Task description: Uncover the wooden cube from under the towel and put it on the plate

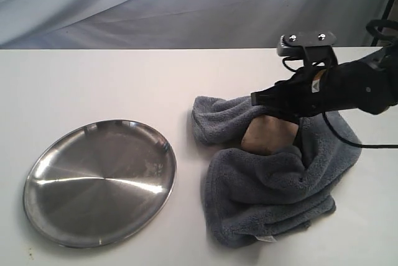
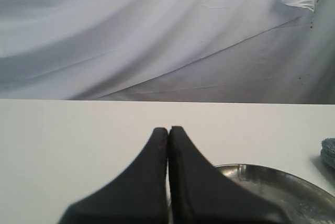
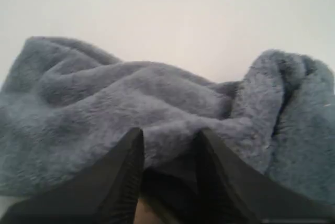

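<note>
Right gripper sits half-closed, pinching a fold of the towel; the wooden cube lies just beneath it, part bared toward the plate. My left gripper, closed and empty, hangs farther off.

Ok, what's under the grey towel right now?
A pale wooden cube peeks out from the bunched towel, one face showing. Its other sides and whatever else lies beneath are covered.
</note>
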You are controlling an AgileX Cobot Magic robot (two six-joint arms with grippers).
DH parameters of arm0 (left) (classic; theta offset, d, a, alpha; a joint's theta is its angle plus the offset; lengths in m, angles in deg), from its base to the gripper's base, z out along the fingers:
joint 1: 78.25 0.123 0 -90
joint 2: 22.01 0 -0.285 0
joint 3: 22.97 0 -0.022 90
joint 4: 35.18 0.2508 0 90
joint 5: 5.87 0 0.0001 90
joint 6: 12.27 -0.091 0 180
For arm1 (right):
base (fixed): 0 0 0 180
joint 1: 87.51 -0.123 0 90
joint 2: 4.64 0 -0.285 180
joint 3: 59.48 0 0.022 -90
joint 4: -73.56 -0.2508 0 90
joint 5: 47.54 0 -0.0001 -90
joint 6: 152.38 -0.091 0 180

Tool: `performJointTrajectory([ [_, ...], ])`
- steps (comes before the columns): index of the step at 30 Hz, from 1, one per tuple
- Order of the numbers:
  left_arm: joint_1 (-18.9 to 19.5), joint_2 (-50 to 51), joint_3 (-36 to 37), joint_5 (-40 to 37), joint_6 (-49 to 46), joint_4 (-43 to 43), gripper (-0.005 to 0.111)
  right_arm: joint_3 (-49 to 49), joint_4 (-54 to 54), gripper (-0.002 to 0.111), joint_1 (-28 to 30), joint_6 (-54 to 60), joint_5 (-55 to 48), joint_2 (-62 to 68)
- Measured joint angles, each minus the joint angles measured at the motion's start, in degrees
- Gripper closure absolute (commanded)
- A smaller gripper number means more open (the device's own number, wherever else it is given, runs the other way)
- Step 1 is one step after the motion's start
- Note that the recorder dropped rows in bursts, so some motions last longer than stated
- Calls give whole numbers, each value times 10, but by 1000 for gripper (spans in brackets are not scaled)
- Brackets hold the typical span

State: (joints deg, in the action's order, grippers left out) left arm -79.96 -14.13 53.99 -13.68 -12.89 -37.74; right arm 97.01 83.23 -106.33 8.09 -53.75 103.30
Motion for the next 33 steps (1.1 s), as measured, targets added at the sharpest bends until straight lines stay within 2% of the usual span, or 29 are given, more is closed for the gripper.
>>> performJointTrajectory([
  [3,0,0,0,0,0,0,105,1,0,76,37,-1,14,19],
  [9,0,0,0,0,0,0,105,1,7,75,27,20,12,-9],
  [14,0,0,0,0,0,0,105,1,9,58,-14,105,-48,-73],
  [17,0,0,0,0,0,0,105,1,9,55,-33,123,-96,-81],
  [21,0,0,0,0,0,0,105,1,9,59,-58,130,-171,-81],
  [26,0,0,0,0,0,0,105,1,7,72,-82,131,-234,-80],
  [30,0,0,0,0,0,0,105,1,-8,81,-98,131,-277,-80],
  [33,0,0,0,0,0,0,105,1,-13,84,-107,131,-287,-80],
])
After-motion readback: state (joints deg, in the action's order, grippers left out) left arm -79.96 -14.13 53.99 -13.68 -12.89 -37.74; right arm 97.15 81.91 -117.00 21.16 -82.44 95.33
